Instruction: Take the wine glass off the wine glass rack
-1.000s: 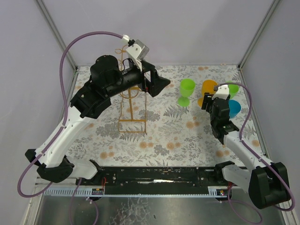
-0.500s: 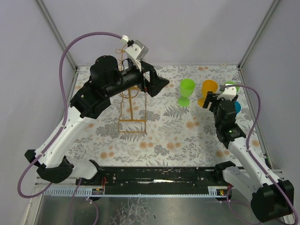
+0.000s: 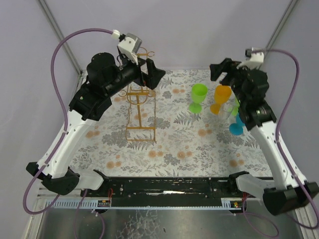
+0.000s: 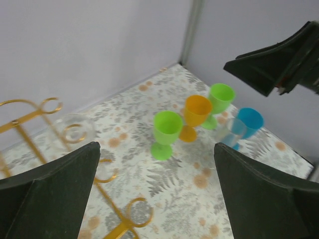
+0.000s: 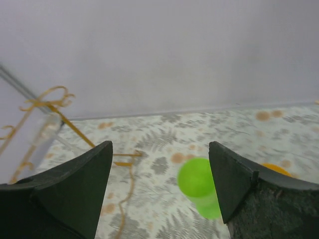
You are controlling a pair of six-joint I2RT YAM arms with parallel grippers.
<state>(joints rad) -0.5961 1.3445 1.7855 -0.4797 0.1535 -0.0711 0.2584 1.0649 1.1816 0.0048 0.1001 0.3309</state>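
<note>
The wine glass (image 4: 74, 130) that the task concerns is a clear one. It hangs at the far end of the wine glass rack (image 3: 141, 130), beside a curled hook of the top rail. It is transparent and small in every view, so I cannot tell exactly how its foot sits in the wire.

The left gripper (image 3: 152, 74) hovers high, just beside the top of the rack. Its fingers are spread wide with nothing between them. The right gripper (image 3: 219, 69) is also raised, above the right side of the table (image 3: 174, 144), with its fingers apart and empty.

I see several risks from here:
- The rack is thin wire and looks light. If a finger pushes a rail or catches a loop, the whole stand may tilt or slide.
- The glass probably needs to slide out along the rails. Pulling it straight up could jam the foot and lift the rack with it.
- A closing on clear, smooth glass may land badly, and the glass may slip and fall.
- The green cup (image 4: 167, 130), the orange cup (image 4: 197, 110) and the blue cup (image 4: 249, 121) stand close together on the right. A careless put-down there could knock them over.
- Both arms are near the back of the table and could meet each other.
</note>
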